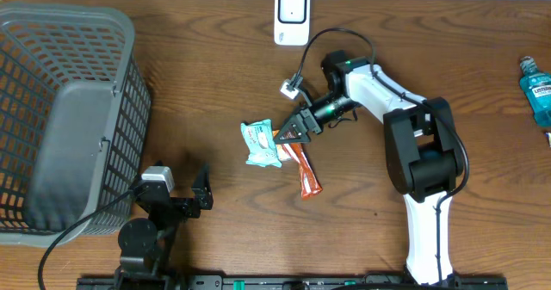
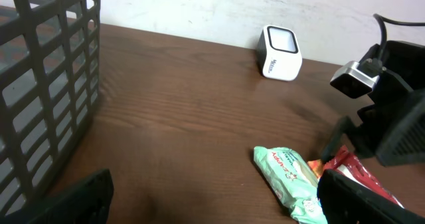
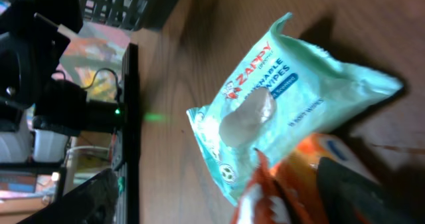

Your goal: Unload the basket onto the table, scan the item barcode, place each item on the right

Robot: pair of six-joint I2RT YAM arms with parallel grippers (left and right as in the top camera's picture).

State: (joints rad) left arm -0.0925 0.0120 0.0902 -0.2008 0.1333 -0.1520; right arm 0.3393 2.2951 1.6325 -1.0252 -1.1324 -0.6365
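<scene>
The scanner (image 1: 292,16) sits at the surface's far edge, and the right claw (image 1: 291,133) hangs wide open over the orange packet (image 1: 308,176) mid-surface, having just let go of it.

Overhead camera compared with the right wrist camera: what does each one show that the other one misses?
Only the overhead shows the white scanner by the far edge and the blue mouthwash bottle at the right edge. Only the right wrist shows the wipes pack close enough to read its lettering, "ZAPPY" and "WIPES". Both show the wipes pack, the orange-red packet touching it, and the grey basket.
</scene>
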